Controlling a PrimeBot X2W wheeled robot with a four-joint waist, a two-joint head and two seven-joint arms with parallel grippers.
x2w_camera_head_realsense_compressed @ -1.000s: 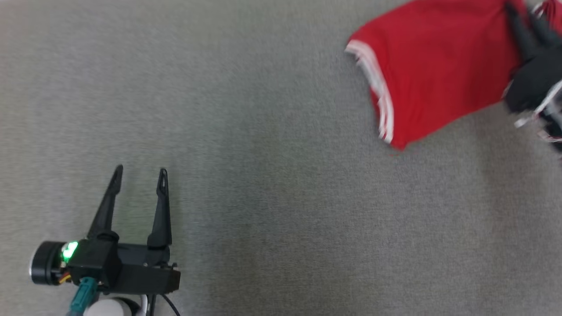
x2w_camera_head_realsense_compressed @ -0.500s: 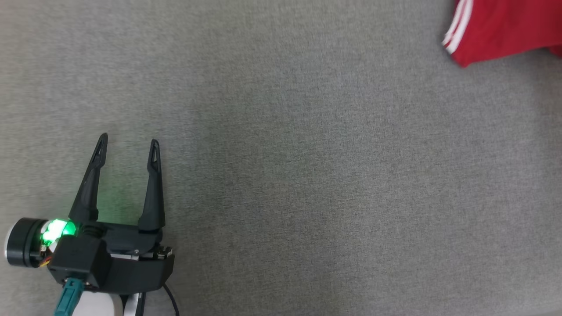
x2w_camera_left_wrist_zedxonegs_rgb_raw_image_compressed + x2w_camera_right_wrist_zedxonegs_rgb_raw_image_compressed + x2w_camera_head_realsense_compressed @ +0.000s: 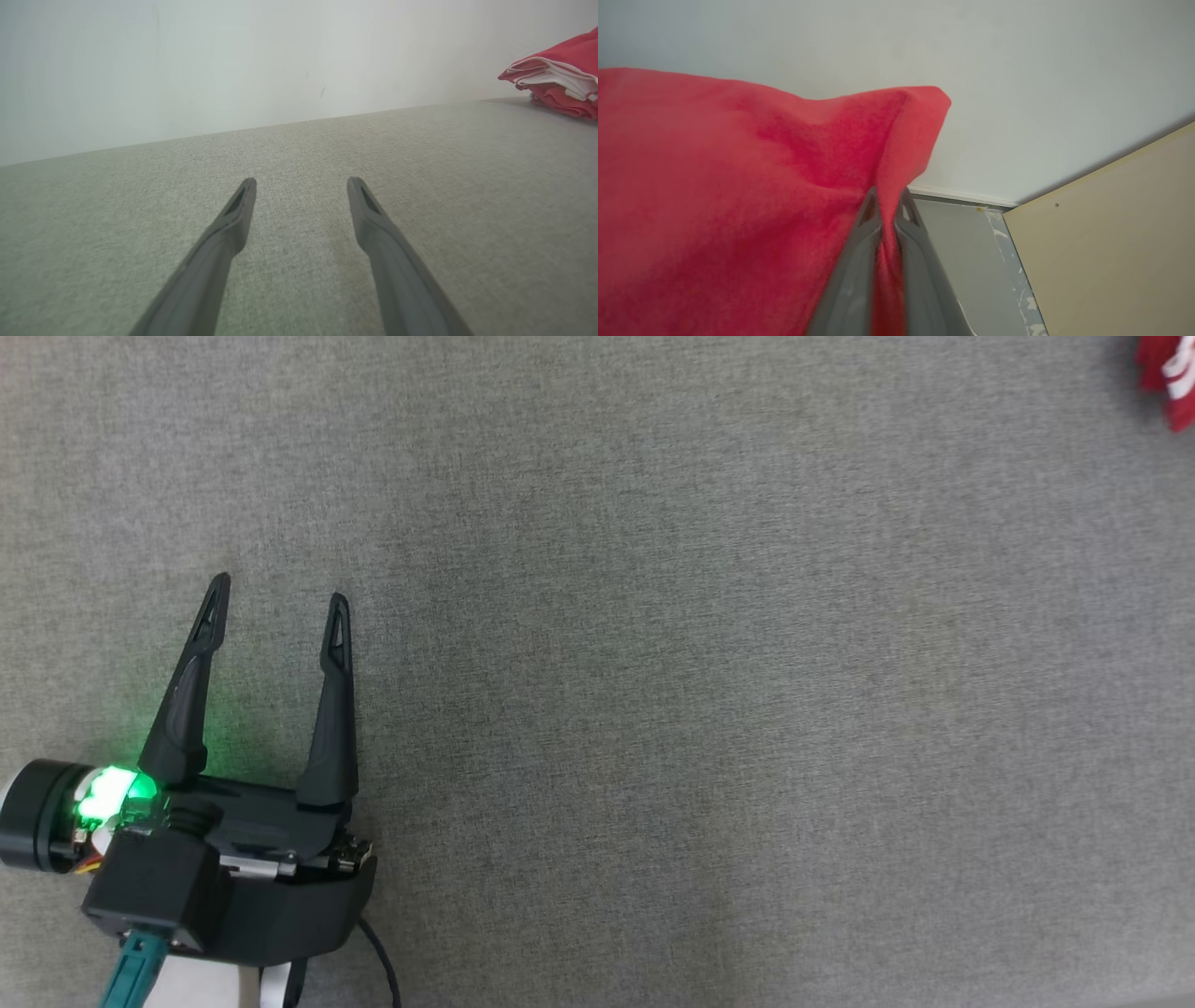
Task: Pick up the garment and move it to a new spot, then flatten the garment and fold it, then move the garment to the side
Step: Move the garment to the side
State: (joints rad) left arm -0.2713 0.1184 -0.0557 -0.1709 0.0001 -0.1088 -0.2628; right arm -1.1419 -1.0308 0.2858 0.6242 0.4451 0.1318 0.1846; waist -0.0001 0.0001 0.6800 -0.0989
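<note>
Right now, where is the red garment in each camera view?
Head view: garment sliver, top right corner.
Left wrist view: garment at the upper right edge.
Right wrist view: garment across left and centre, pinched in the right gripper.
Shared landmark: grey surface, head and left wrist views.

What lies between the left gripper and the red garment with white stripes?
Only bare grey fabric surface lies between the left gripper and the red garment with white stripes, as the head view shows.

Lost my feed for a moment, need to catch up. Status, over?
Left gripper open, low over grey surface. Right gripper shut on red garment, pinching a fold. No obstruction seen.
</note>
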